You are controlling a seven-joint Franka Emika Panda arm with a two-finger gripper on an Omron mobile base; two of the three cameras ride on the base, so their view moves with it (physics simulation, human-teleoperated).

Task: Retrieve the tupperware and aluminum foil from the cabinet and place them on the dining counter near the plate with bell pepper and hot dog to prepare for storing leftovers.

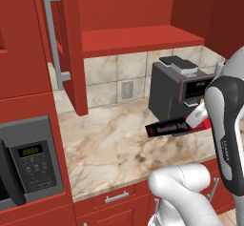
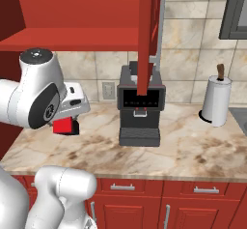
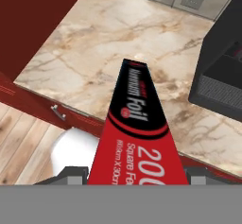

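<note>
I'm clamped on the long slim black aluminum foil box with red ends (image 1: 174,126), jaws closed across its width; my gripper (image 1: 200,118) carries it in the air above the beige-marble worktop with tiled backsplash (image 1: 114,144), just in front of the dark grey coffee machine (image 1: 174,89). In the hand view the box (image 3: 137,133) runs from 6 o'clock up toward 12, lettering legible, worktop edge below it.

Status, my read:
- Foil: out of the red wall cabinet (image 1: 138,39), door with the silver bar handle (image 1: 52,34) open. Retrieval half done.
- Foil drop-off: not done (dining counter and plate are nowhere in frame, so a drive is needed).
- Tupperware: not on the visible part of the red shelf; can't say where it is.

Roughly one part of four is done, if the tub is untouched.
</note>
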